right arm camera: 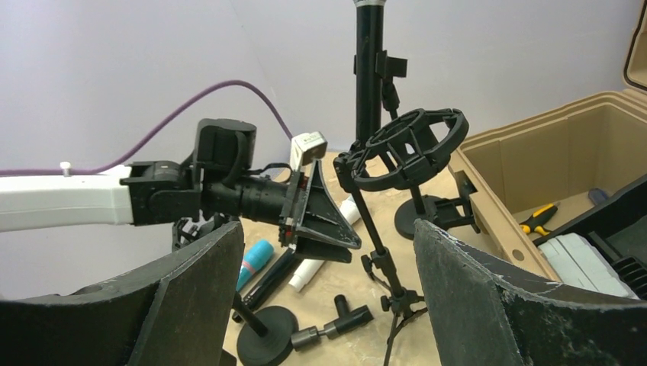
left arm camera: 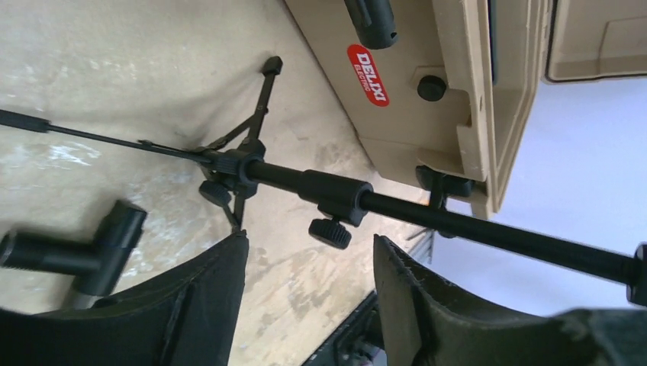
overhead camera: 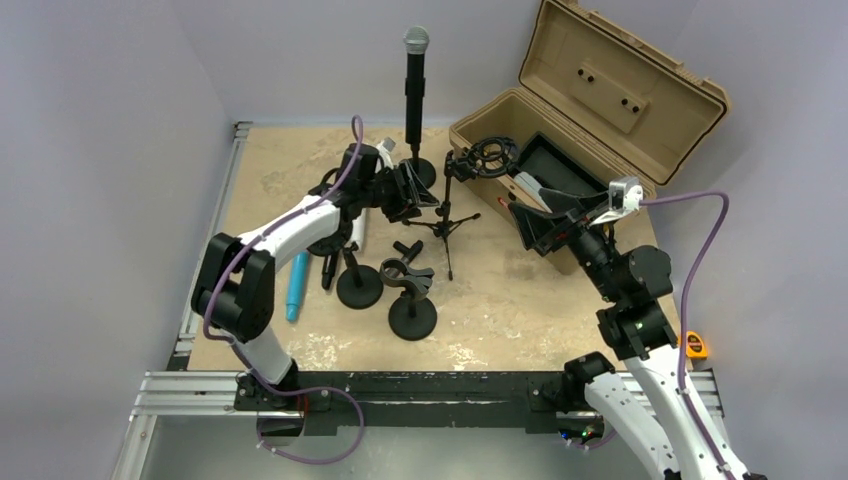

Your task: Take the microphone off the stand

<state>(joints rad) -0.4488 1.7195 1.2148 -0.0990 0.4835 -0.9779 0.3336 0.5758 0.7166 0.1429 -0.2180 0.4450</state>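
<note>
The black microphone (overhead camera: 413, 90) with a grey mesh head stands upright in the clip of a round-base stand (overhead camera: 424, 170) at the back middle; it also shows in the right wrist view (right arm camera: 369, 69). My left gripper (overhead camera: 412, 196) is open and empty, just in front of that stand's base and beside the tripod stand (overhead camera: 447, 222). In the left wrist view the tripod's pole (left arm camera: 427, 217) runs across just beyond the open left gripper (left arm camera: 309, 252). My right gripper (overhead camera: 540, 225) is open and empty by the case front, and in its own view (right arm camera: 328, 227) faces the shock mount (right arm camera: 412, 149).
An open tan case (overhead camera: 590, 110) stands at the back right. Two short round-base stands (overhead camera: 358, 285) (overhead camera: 412, 315), one with an empty clip, stand at front centre. A blue tube (overhead camera: 297, 285) lies at the left. A yellow tape measure (overhead camera: 695, 345) sits at the right edge.
</note>
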